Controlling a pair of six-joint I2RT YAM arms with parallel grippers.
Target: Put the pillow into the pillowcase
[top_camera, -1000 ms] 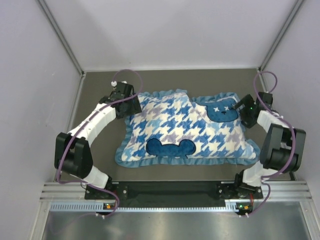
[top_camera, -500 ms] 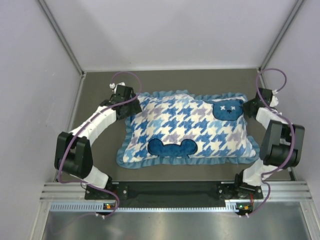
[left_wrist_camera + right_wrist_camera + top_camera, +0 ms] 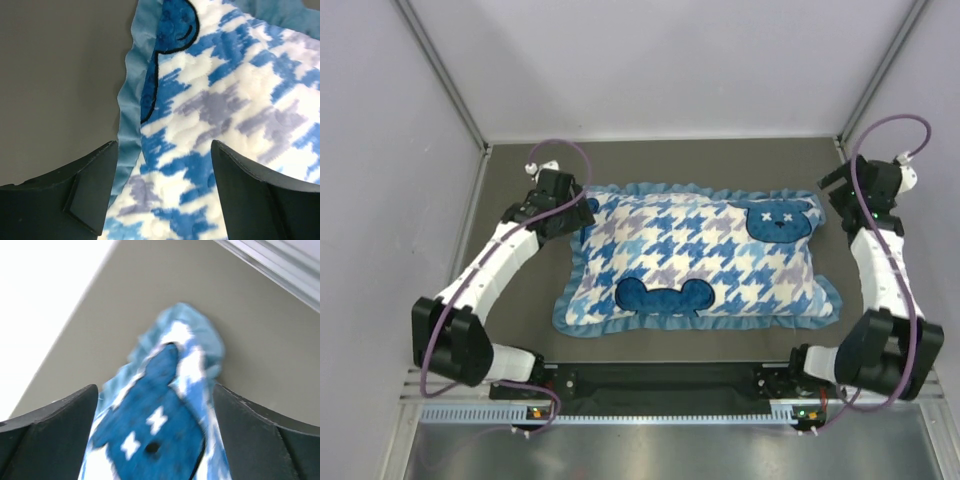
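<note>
**Left side.** The left end effector (image 3: pixel 162 152) is released, its 2 fingers spread and holding nothing. It is rising above the far-left corner of the large blue-and-white houndstooth fabric pillowcase (image 3: pixel 700 255). In the left wrist view the fingers straddle the blue ruffled edge (image 3: pixel 127 115).

Risk: if it descended here, clenched and pulled, it would catch only the ruffle. In my judgement that would drag or bunch the case across the dark grey bench (image 3: pixel 720 160) and would not seat anything.

**Centre.** The pillowcase lies flat and roughly square to the bench, with 2 dark blue bear-head patches facing up, 1 near the front edge (image 3: pixel 663 295) and 1 at the far right (image 3: pixel 778 220).

Contents: the case looks plump and evenly filled, so I judge that the cream-white pillow is fully inside. The pillow itself is hidden, and no cream fabric shows at any border. I cannot tell which side carries the opening.

Risk: if the opening is slack, lifting a corner could let the filling creep back out.

**Right side.** The right end effector (image 3: pixel 155 390) is also released and empty. It is raised off the far-right corner, clear of the fabric, with the ruffled corner visible below it.

Risk: a descent from here would press the corner flat or snag the frill.
</note>
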